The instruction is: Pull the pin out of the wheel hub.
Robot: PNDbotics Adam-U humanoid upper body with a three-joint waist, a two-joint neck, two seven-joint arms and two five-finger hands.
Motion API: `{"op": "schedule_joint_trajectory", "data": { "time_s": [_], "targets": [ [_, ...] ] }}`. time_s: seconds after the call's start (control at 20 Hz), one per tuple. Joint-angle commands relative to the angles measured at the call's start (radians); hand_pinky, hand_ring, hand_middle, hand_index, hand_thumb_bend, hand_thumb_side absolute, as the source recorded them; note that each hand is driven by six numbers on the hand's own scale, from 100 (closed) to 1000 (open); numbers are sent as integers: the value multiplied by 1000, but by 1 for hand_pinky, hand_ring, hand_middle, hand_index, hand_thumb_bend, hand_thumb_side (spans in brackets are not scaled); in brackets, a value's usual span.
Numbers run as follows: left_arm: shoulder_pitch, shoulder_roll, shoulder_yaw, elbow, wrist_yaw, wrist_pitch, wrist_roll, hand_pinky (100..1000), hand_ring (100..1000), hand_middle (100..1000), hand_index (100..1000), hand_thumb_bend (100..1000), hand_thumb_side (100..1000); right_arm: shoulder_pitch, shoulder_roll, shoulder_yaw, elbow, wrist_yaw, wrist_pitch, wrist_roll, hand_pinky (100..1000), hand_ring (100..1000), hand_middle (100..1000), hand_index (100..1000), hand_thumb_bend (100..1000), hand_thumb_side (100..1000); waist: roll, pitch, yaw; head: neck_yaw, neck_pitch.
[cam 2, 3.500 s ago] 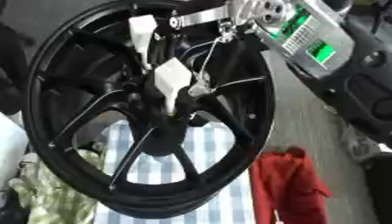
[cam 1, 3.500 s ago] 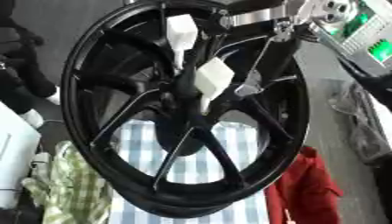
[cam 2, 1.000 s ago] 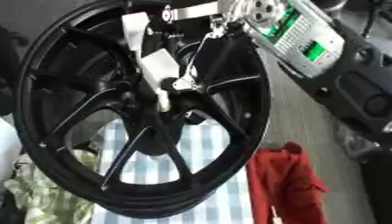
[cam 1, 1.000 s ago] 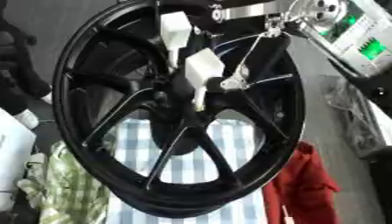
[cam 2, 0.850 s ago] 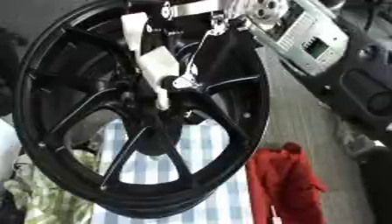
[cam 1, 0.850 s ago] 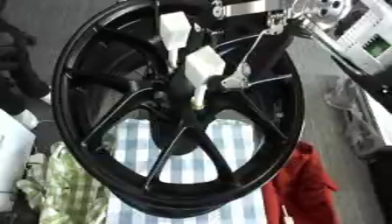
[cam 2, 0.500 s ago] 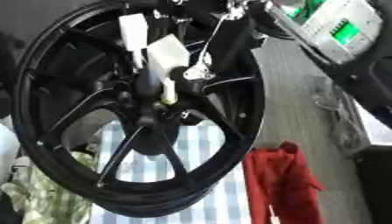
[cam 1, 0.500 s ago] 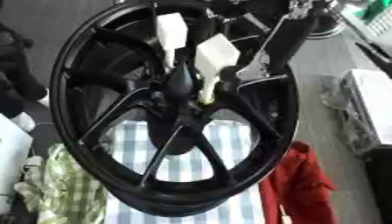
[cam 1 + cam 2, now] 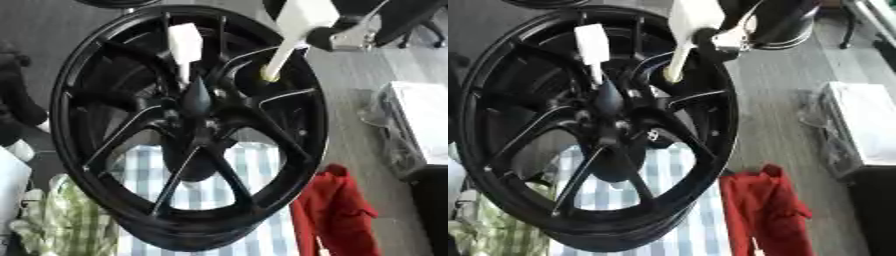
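One right hand (image 9: pixel 328 30), mostly cropped; pale pin (image 9: pixel 282 54) off wheel hub (image 9: pixel 197 107).

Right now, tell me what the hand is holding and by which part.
A white block with a pin. A white rod, yellowish at its tip, reaches down from the right hand toward the wheel hub; the part it is held by is mostly hidden behind the block.
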Motion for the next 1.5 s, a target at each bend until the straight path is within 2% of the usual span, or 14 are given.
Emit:
{"op": "schedule_joint_trajectory", "data": {
  "time_s": [0.05, 0.3, 0.5, 0.65, 0.8, 0.95, 1.0, 1.05, 1.1, 1.15, 1.25, 1.3, 1.4, 1.5],
  "targets": [
    [-4, 32, 17, -15, 3, -3, 10, 764, 834, 768, 799, 100, 862, 73, -113, -110, 6, -49, -10, -98, 790, 574, 363, 409, 100, 100, 8, -21, -6, 8, -12],
    [3, 36, 28, -18, 6, -5, 20, 764, 835, 768, 799, 100, 863, 300, -195, -291, 52, -117, -44, -275, 793, 568, 364, 407, 100, 100, 17, -9, -24, 37, -18],
    [9, 38, 43, -25, 10, -9, 34, 764, 836, 768, 799, 100, 860, 501, -193, -437, 115, -143, -77, -406, 794, 567, 366, 409, 100, 100, 24, 2, -35, 67, -22],
    [16, 40, 56, -30, 13, -12, 48, 764, 836, 768, 799, 100, 861, 652, -138, -528, 166, -108, -99, -482, 796, 570, 373, 416, 100, 100, 28, 8, -42, 92, -22],
    [19, 38, 58, -32, 15, -11, 52, 764, 836, 768, 798, 100, 861, 762, -53, -586, 216, -43, -118, -525, 805, 591, 410, 453, 100, 100, 32, 10, -42, 109, -26],
    [18, 36, 57, -32, 16, -11, 51, 764, 837, 769, 798, 100, 860, 820, 34, -625, 253, 30, -127, -544, 822, 639, 505, 556, 105, 100, 38, 10, -43, 117, -31],
    [18, 34, 57, -33, 16, -11, 50, 764, 837, 769, 798, 100, 861, 831, 59, -633, 262, 51, -128, -545, 843, 703, 615, 672, 169, 100, 39, 10, -42, 118, -33],
    [18, 33, 57, -32, 17, -10, 50, 764, 837, 769, 798, 100, 861, 839, 82, -642, 269, 70, -130, -544, 868, 768, 739, 775, 249, 136, 40, 10, -43, 118, -35],
    [18, 33, 56, -32, 17, -10, 50, 764, 837, 769, 798, 100, 861, 845, 99, -649, 278, 86, -133, -546, 877, 793, 773, 812, 263, 236, 40, 10, -43, 118, -36],
    [17, 33, 56, -32, 17, -10, 49, 763, 837, 769, 798, 100, 860, 848, 115, -657, 288, 99, -134, -554, 896, 833, 846, 883, 264, 460, 41, 10, -43, 118, -36],
    [17, 33, 56, -32, 16, -10, 49, 763, 838, 769, 798, 100, 862, 851, 141, -667, 306, 103, -132, -579, 909, 858, 901, 915, 177, 631, 41, 10, -42, 117, -36],
    [18, 32, 57, -32, 17, -10, 49, 764, 838, 769, 798, 100, 863, 851, 152, -671, 314, 94, -128, -599, 910, 856, 909, 922, 154, 680, 41, 10, -42, 116, -37],
    [17, 31, 57, -32, 18, -10, 50, 763, 838, 769, 798, 100, 862, 845, 167, -674, 322, 64, -123, -642, 906, 841, 897, 912, 123, 702, 42, 10, -42, 114, -36],
    [17, 29, 57, -33, 18, -10, 49, 763, 838, 770, 798, 100, 863, 833, 175, -672, 318, 27, -121, -685, 907, 834, 892, 911, 122, 673, 42, 9, -41, 112, -36]
  ]
}}
